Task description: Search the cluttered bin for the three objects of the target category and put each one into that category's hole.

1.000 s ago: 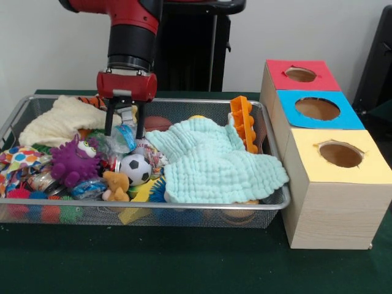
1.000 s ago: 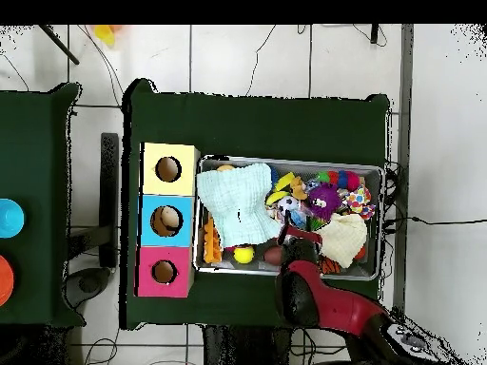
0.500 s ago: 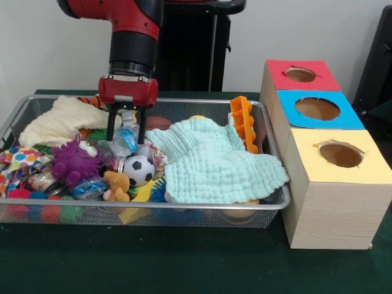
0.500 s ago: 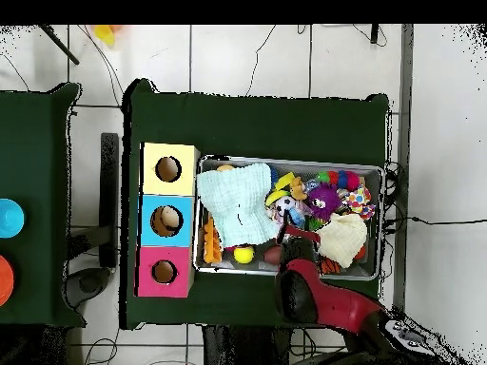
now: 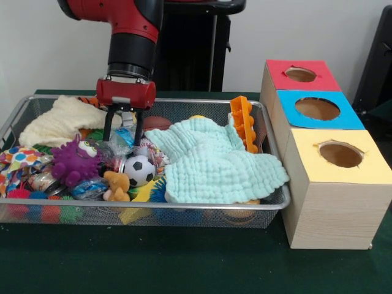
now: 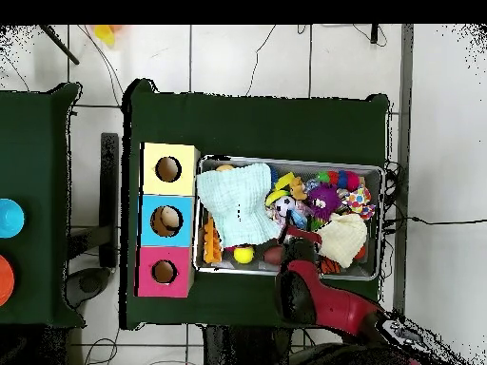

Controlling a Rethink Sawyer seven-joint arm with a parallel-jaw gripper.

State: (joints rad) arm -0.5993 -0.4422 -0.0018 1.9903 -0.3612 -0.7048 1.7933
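Red-black arm (image 5: 131,37) slanted; end effector (image 5: 122,130) pointing down at an angle, fingers (image 5: 108,127) apart.

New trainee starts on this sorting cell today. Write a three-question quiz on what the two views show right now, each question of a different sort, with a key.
1. True or false: the light green cloth covers much of the wire bin on the side nearest the boxes.
2. Multiple choice: in the front view, which box is nearest the camera? A) red box B) blue box C) yellow box
3. Fill in: the gripper hangs over the clutter with a crinkly ____ packet between its jaws.

Key
1. True.
2. C.
3. Blue; whether the jaws actually grip it cannot be told.
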